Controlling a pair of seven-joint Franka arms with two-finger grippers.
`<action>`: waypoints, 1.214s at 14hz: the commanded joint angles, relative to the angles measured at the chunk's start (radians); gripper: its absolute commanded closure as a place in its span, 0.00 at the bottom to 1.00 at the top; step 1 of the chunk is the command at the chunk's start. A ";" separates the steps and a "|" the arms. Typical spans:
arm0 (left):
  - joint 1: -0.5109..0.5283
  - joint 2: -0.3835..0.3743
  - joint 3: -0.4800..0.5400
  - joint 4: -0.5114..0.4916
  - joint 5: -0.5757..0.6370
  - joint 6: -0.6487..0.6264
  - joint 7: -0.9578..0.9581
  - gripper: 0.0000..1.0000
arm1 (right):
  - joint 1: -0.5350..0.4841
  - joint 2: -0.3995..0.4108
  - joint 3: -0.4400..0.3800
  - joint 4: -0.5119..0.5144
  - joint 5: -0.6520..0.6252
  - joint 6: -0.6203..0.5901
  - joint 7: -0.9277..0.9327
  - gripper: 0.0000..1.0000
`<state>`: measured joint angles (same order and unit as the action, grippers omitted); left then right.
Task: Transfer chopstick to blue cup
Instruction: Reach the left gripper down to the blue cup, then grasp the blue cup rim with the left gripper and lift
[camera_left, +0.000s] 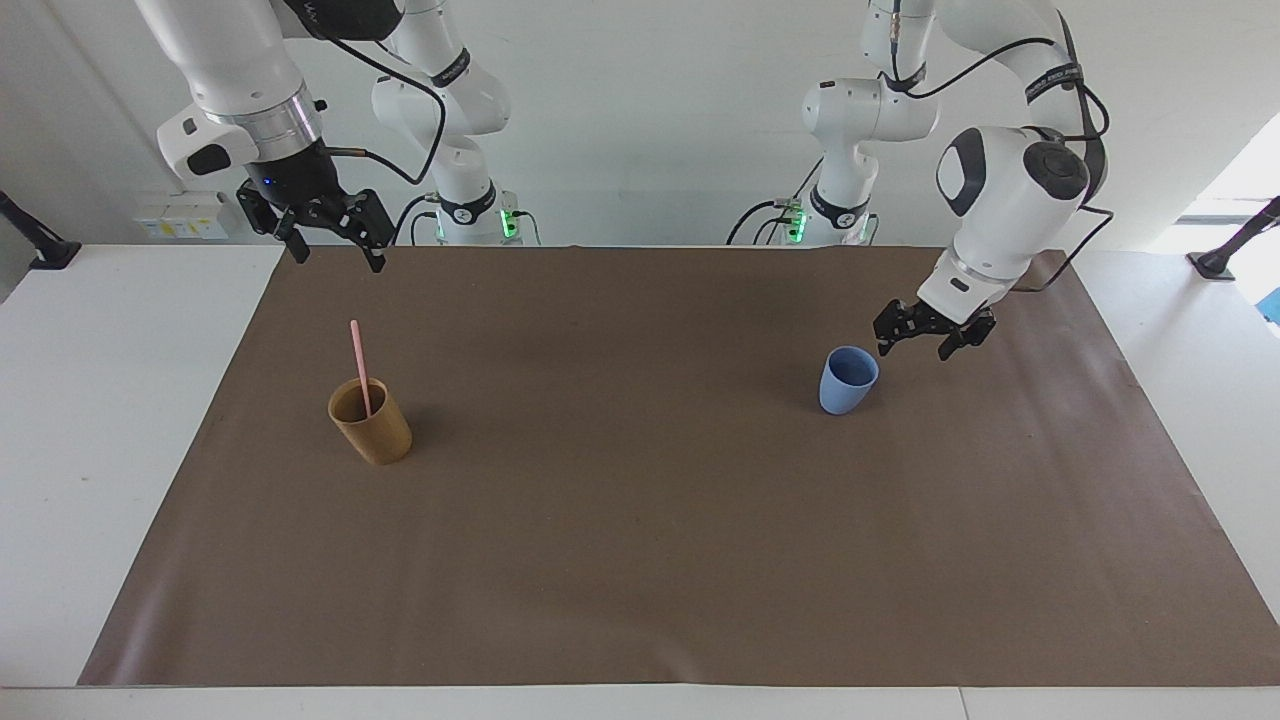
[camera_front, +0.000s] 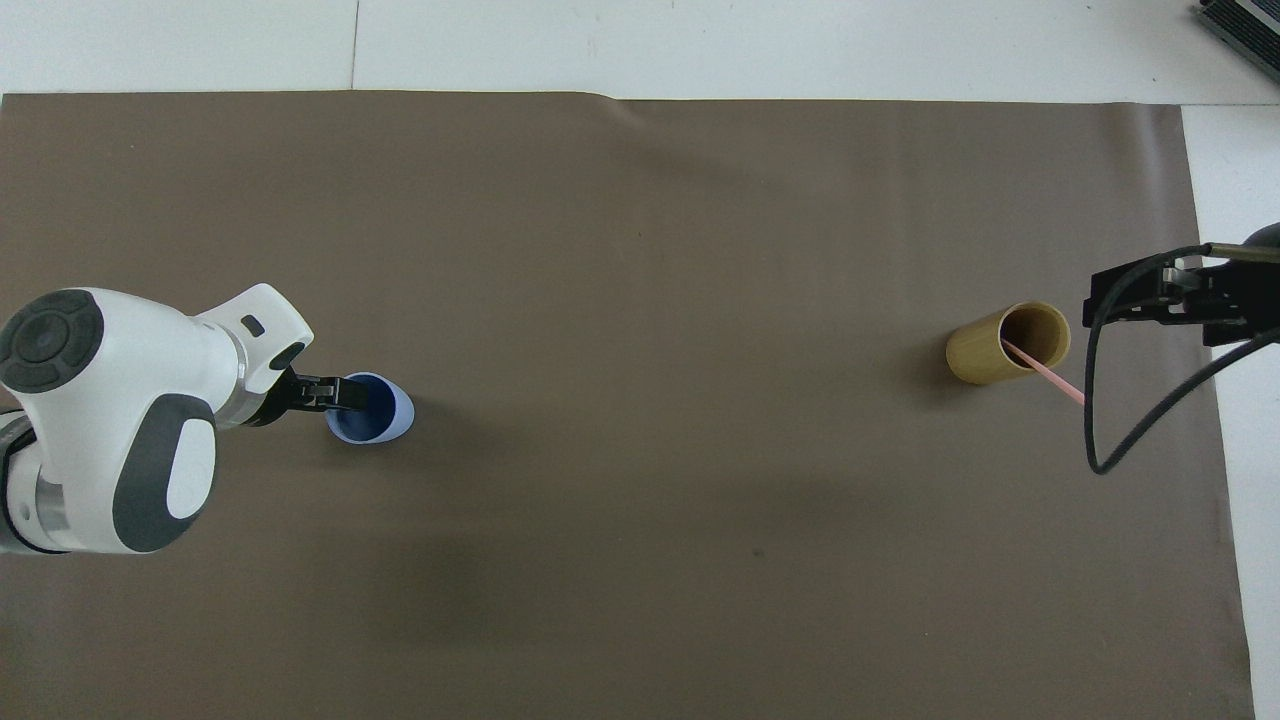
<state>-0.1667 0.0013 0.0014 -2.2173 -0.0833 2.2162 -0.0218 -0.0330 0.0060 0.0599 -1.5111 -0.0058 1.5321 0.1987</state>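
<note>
The thin pale pink chopstick (camera_left: 358, 364) stands in the tan-brown cardboard-coloured cup (camera_left: 372, 424), left of centre in the facing view. The small light blue cup (camera_left: 848, 381) sits right of centre. The overhead view puts the left gripper (camera_left: 926, 338) over its rim; the facing view shows it apart, fingers spread. The right gripper (camera_left: 333, 240) hangs upper left, fingers apart.

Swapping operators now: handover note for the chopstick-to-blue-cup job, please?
Left tool: open, empty, in the air just beside the blue cup's rim, not touching it.
Right tool: open, empty, waiting above the mat's edge by its base.
Chopstick: standing in the brown cup at the right arm's end of the table.
Blue cup: upright, empty, at the left arm's end.
Done: nothing.
Left: grasp chopstick, lift it out, put it in the blue cup.
</note>
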 joint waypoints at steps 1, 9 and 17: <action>-0.017 0.009 0.012 -0.028 -0.012 0.058 -0.009 0.00 | -0.018 -0.024 0.006 -0.031 0.004 0.022 -0.030 0.00; -0.030 0.017 0.014 -0.009 -0.010 0.060 0.037 1.00 | -0.027 -0.029 0.005 -0.051 0.001 0.065 -0.028 0.00; -0.149 0.083 0.008 0.290 0.007 -0.157 -0.117 1.00 | -0.027 -0.066 0.005 -0.124 0.001 0.145 -0.027 0.00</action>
<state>-0.2428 0.0314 -0.0016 -2.0375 -0.0832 2.1461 -0.0584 -0.0459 -0.0294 0.0595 -1.5950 -0.0058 1.6519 0.1982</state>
